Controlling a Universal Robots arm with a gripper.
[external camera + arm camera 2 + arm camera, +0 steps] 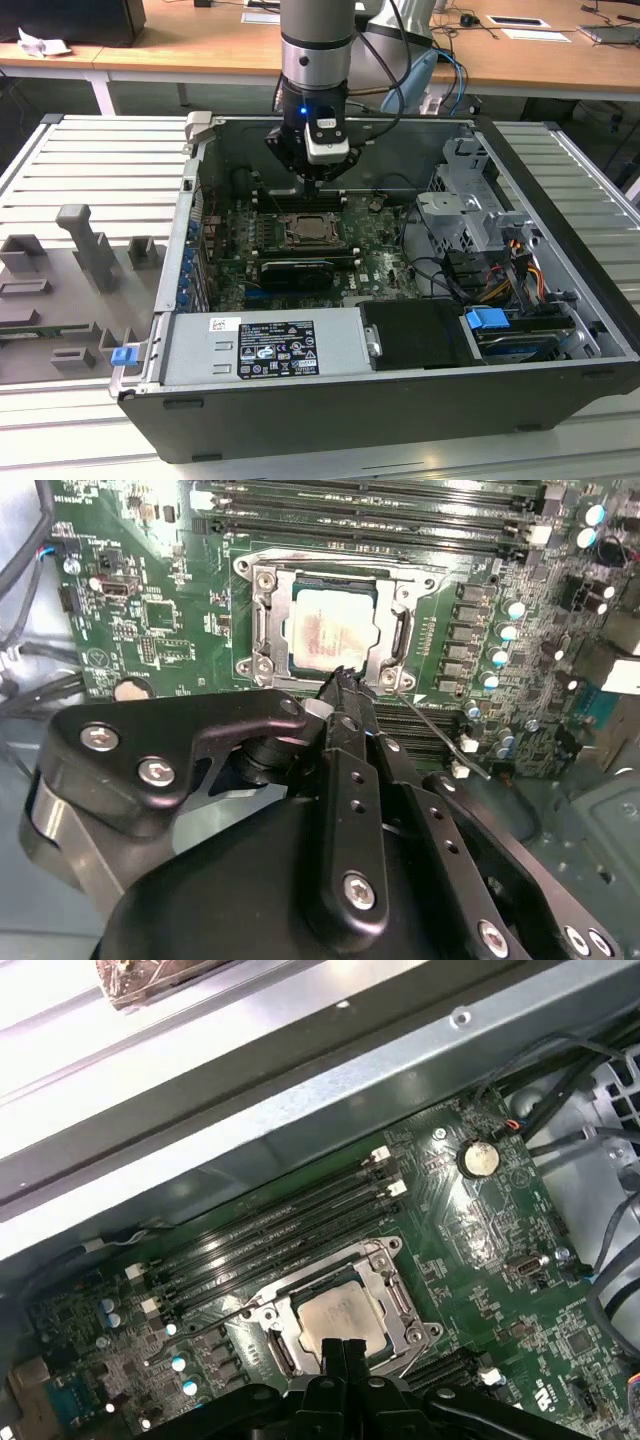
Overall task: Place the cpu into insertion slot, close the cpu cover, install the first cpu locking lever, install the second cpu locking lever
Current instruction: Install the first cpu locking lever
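Observation:
The cpu (pixel 330 630) lies flat in the insertion slot (pixel 245 665), its tan metal face up. Around it, the silvery cpu cover (pixel 398 630) lies down on the chip. My gripper (pixel 343 675) hangs just above the socket, fingers pressed together with nothing between them. A thin wire locking lever (pixel 440 730) slants away from the socket's corner, beside the fingertips. In the first wrist view the cpu (pixel 338 1318) sits just beyond my gripper (pixel 343 1345). The exterior view shows my gripper (pixel 318 178) over the insertion slot (pixel 305 232) inside the open case.
Long black memory slots (pixel 370 505) run beside the socket. A black card (pixel 295 270) lies across the board near it. The grey power supply (pixel 265 345), drive cage (pixel 465 205) and cables (pixel 500 270) crowd the case. The case wall (pixel 300 1090) rises close behind the board.

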